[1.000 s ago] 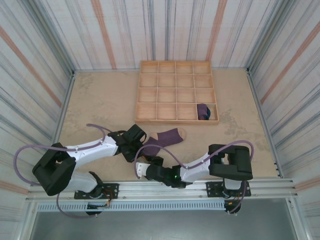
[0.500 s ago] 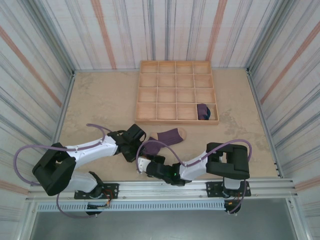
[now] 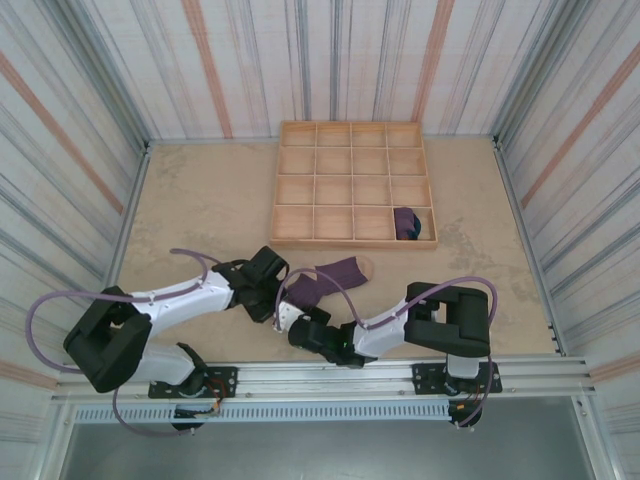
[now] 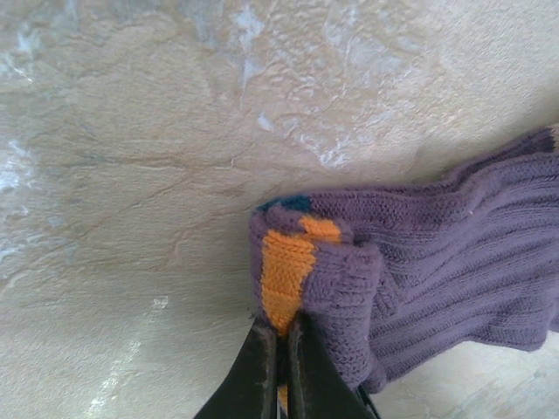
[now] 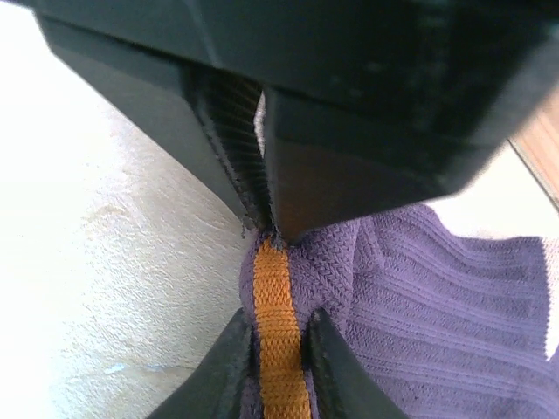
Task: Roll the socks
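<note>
Roughly half the job looks done. One rolled sock (image 3: pixel 411 222) sits as a small purple bundle in the wooden tray (image 3: pixel 350 243), in the compartment at the tray's 4 o'clock corner. The tray lies toward 12 o'clock on the bench (image 3: pixel 200 200).

The second sock, the flat sock (image 3: pixel 328 279), lies stretched on the bench just off the tray's 6 o'clock edge. Its cuff end points to about 8 o'clock and its other end to about 2 o'clock. Most of its length lies unrolled; only the cuff end is bunched and lifted into a small fold.

Both arms meet at that cuff. The left claw (image 4: pixel 281 330) is clenched on the orange cuff band (image 4: pixel 286 266), its fingers pressed together with the knit pinched between them. From the 6 o'clock side, the right claw (image 5: pixel 278 353) has its two fingers against either flank of the same orange band, so it reads as grasping the flat sock too, just below the left claw's pinch.

What is left, as I judge it: turn this cuff over along the leg toward 2 o'clock until the sock is a bundle. The bundle then likely goes into a free compartment of the tray.
</note>
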Controlling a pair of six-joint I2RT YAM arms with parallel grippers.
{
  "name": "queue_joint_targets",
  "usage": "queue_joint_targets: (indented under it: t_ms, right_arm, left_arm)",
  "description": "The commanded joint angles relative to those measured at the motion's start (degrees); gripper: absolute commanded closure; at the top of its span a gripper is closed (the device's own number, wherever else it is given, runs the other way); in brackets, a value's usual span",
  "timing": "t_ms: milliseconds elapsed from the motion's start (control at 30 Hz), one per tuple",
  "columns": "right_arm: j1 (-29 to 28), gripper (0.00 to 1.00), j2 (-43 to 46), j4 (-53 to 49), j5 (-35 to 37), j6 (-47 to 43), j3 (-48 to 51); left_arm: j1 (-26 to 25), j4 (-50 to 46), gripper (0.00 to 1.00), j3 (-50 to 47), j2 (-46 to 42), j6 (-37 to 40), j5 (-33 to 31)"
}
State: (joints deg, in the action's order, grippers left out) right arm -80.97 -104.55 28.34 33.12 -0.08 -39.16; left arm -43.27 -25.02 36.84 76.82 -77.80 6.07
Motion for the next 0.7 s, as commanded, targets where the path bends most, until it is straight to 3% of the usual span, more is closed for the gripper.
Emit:
queue_joint_targets:
  t_ms: [0,67,167,200,433,667]
  right_arm:
    - [0.8,0.91,-4.2,-11.4,-5.8,8.4,3.4]
    - [1.0,1.00,-4.0,-10.1,-7.3,9.6,4.2]
    - [1.5,1.00,-3.3,-8.1,-10.2,10.7,5.4]
    - [1.8,1.00,-3.1,-7.6,-11.4,11.0,5.7]
    - [5.1,1.00,-0.9,-2.7,-22.5,14.3,8.9]
    - [12.6,1.00,1.9,-0.2,-37.9,20.7,11.7]
  left_arm:
    - [0.9,-1.2,1.00,-1.1,-1.9,2.0,0.0]
    - [1.3,-1.6,0.88,-0.9,-3.1,2.5,-0.1]
    - [1.9,-2.8,0.50,-0.8,-5.8,2.9,-1.1]
    - [2.1,-3.4,0.42,-0.7,-6.9,3.0,-1.6]
    - [5.3,-8.1,0.32,1.5,-11.6,8.2,-2.1]
    - [6.1,-10.7,0.33,5.1,-8.7,11.8,-1.4]
